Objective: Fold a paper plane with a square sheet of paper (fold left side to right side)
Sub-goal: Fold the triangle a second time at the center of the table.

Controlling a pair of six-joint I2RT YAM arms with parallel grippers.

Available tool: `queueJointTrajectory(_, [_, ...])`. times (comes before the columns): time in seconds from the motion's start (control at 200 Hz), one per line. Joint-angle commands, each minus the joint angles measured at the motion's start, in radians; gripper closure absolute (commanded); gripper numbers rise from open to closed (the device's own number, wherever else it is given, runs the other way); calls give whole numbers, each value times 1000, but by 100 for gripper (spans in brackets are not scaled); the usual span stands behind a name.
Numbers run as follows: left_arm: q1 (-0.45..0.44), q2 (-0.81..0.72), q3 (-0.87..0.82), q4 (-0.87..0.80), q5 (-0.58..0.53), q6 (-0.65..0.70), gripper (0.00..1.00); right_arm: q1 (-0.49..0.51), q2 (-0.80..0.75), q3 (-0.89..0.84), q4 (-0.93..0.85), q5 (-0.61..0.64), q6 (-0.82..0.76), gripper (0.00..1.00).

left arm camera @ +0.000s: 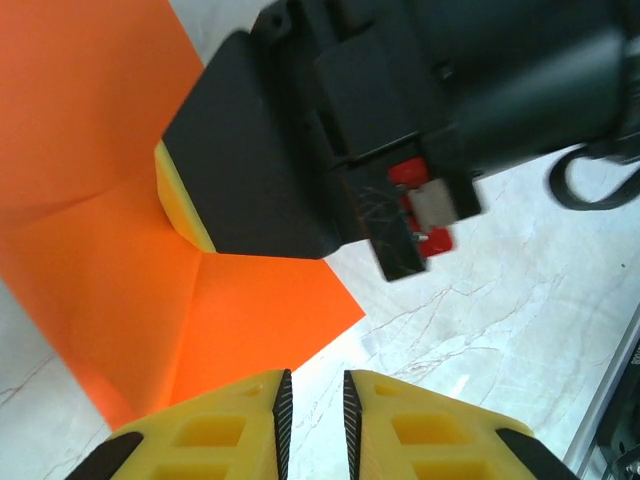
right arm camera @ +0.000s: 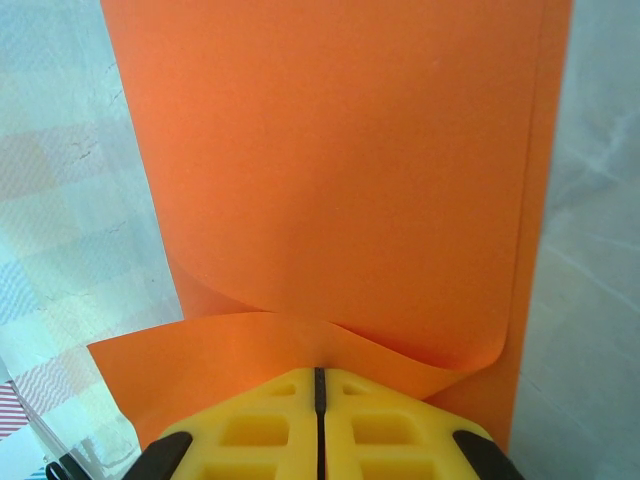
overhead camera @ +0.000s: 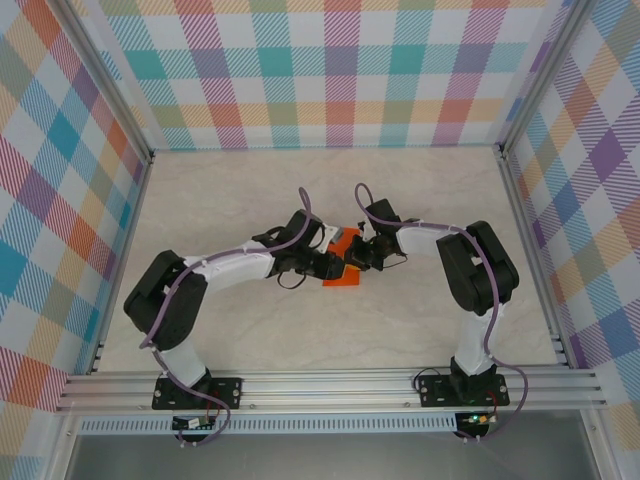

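The square sheet of paper [overhead camera: 343, 274] is bright orange and lies mid-table between my two grippers. In the right wrist view the sheet [right arm camera: 340, 180] curls upward, and my right gripper [right arm camera: 320, 372] is shut on its near edge. The left wrist view shows the sheet [left arm camera: 110, 300] with a crease running across it. The right gripper's yellow finger [left arm camera: 180, 205] and black body rest on it there. My left gripper [left arm camera: 314, 378] hovers just off the paper's right corner. Its jaws stand slightly apart, with bare table showing between them. From above, the left gripper [overhead camera: 328, 262] and right gripper [overhead camera: 358, 255] nearly meet over the paper.
The pale marbled tabletop [overhead camera: 250, 190] is walled by checked panels at the back and sides. An aluminium rail [overhead camera: 330, 385] carrying both arm bases runs along the near edge. The right arm's cable [left arm camera: 590, 190] loops close to the left wrist camera.
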Motion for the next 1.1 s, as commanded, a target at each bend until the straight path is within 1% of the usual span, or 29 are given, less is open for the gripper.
queueJointTrajectory(0.0, [-5, 65, 45, 20, 59, -19, 77, 3, 32, -34, -70, 47, -14, 92])
queueJointTrajectory(0.085, [-5, 100, 58, 8, 57, -7, 78, 3, 30, -33, -76, 50, -14, 92])
queueJointTrajectory(0.155, [-5, 121, 66, -14, 31, 6, 78, 3, 28, -33, -77, 50, -16, 93])
queueJointTrajectory(0.225, [-3, 128, 64, -22, 4, 12, 78, 3, 26, -33, -78, 50, -17, 92])
queueJointTrajectory(0.39, [-2, 133, 56, -22, -20, 12, 79, 3, 24, -34, -83, 52, -19, 92])
queueJointTrajectory(0.62, [1, 128, 18, 3, -20, -2, 80, 3, 25, -33, -87, 53, -22, 93])
queueJointTrajectory(0.775, [1, 130, -6, 31, 6, -19, 80, 3, 27, -30, -90, 55, -25, 92])
queueJointTrajectory(1.095, [3, 120, -27, 28, -32, -11, 82, 4, 26, -30, -93, 55, -24, 92])
